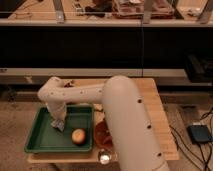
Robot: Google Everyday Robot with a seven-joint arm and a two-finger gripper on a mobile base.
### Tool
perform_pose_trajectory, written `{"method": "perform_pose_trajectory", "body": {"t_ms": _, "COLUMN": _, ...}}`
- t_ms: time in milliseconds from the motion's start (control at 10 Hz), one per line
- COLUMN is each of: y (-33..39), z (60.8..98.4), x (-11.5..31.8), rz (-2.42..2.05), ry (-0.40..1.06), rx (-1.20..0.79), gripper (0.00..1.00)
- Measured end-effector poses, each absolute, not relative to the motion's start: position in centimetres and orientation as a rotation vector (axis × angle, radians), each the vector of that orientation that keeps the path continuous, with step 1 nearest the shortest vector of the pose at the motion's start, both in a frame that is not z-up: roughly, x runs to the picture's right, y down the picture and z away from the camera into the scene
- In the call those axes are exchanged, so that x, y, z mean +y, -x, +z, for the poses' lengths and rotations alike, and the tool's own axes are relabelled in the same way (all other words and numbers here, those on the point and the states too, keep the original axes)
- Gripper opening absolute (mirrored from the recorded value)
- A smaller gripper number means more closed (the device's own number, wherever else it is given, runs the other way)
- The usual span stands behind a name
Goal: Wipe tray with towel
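A green tray (42,142) lies on the left part of a wooden table. My white arm reaches from the right across to the left and bends down into the tray. My gripper (58,122) is low over the tray's middle, holding a pale grey towel (59,126) at the tray floor. A round yellow-orange fruit (78,136) sits in the tray just right of the towel.
A red-brown bowl (103,134) sits right of the tray, partly behind my arm. A small glass (104,158) stands at the table's front edge. Black shelving runs behind the table (157,115). A grey box (201,134) with cables lies on the floor at right.
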State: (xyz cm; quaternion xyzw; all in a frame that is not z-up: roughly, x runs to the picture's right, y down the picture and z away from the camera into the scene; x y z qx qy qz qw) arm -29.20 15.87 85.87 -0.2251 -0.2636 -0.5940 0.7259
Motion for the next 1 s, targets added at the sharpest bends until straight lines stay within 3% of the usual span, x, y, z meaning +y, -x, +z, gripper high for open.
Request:
{"method": "perform_pose_trajectory", "body": {"t_ms": 400, "y": 34.6, "z": 83.5, "x": 17.8, "rz": -1.442, "ry": 0.468, "rx": -0.646, "gripper": 0.0}}
{"method": "perform_pose_trajectory", "body": {"t_ms": 800, "y": 32.4, "z": 80.0, "x": 23.7, "rz": -1.436, "ry": 0.512, "rx": -0.681, "gripper": 0.0}}
{"method": "perform_pose_trajectory", "body": {"t_ms": 1000, "y": 29.2, "z": 78.8, "x": 24.7, "rz": -1.387, "ry": 0.522, "rx": -0.658, "gripper": 0.0}}
